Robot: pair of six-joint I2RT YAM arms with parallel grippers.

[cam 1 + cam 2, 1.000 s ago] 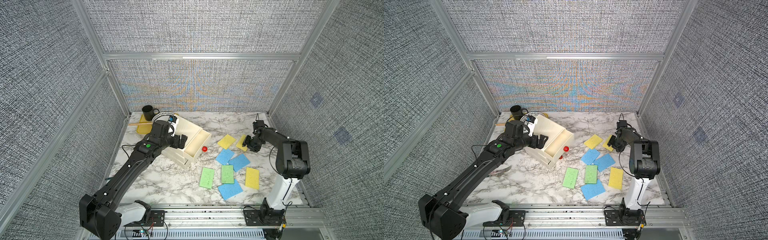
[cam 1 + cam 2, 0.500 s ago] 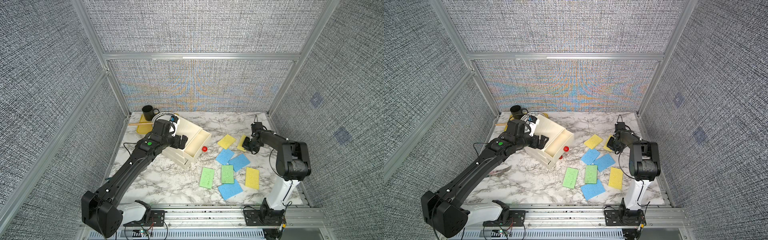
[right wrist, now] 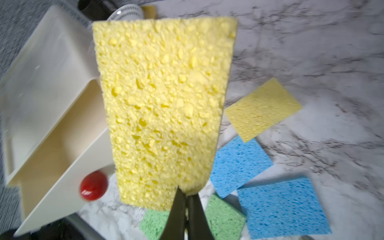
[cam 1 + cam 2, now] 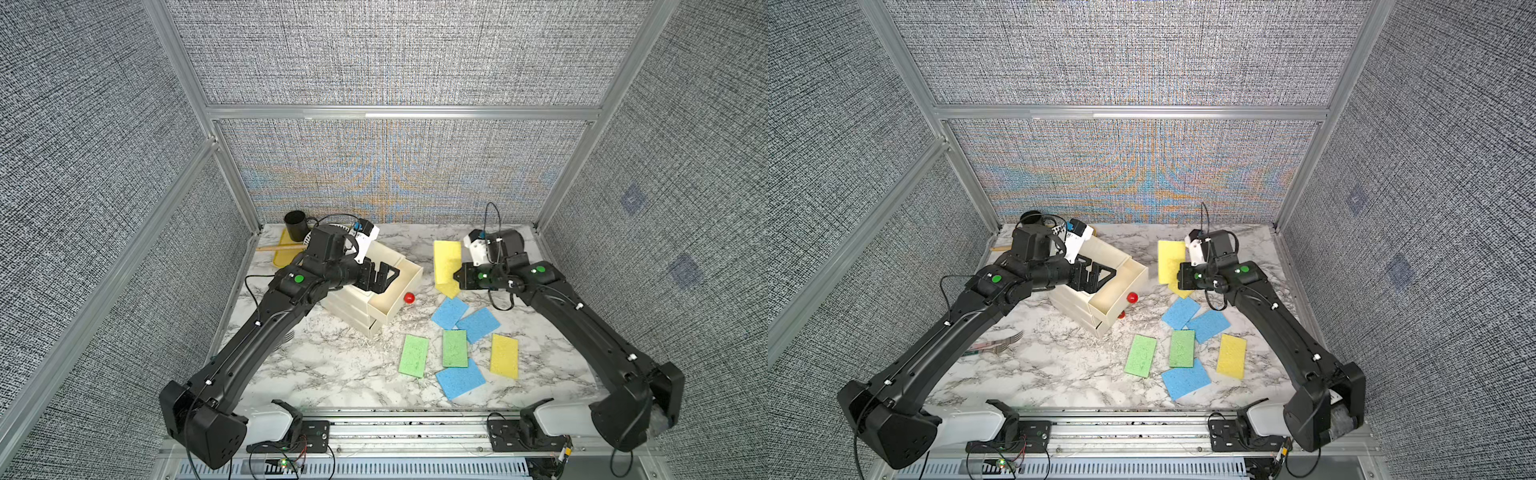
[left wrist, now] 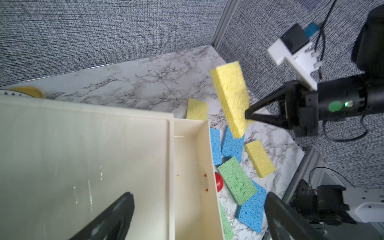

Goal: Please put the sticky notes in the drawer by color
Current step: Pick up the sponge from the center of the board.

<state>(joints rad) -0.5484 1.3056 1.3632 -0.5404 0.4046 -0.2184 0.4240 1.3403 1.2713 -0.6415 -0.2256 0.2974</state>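
The marble tabletop carries everything. On its left half, toward the back edge, sits the drawer, a cream three-tier cabinet set at an angle. Its top compartment is slid out toward the middle of the tabletop and holds no notes.

The left gripper hangs over the cabinet's top where it meets the open compartment, with its jaws spread wide and nothing between them. The right gripper is above the right half, nearer the back edge. It is pinched tight on a short edge of the held yellow sticky note, which is lifted clear of the tabletop.

In the back left corner a yellow tray lies beside a black mug.

Seven loose notes lie flat on the right half:
- A second yellow note is partly hidden below the held one.
- Just in front of it, a blue note touches another blue note.
- Nearer the front edge, a green note overlaps the third blue note.
- The other green note lies apart, toward the middle.
- The last yellow note is closest to the right edge.

A round red knob sticks out of the open compartment's front.
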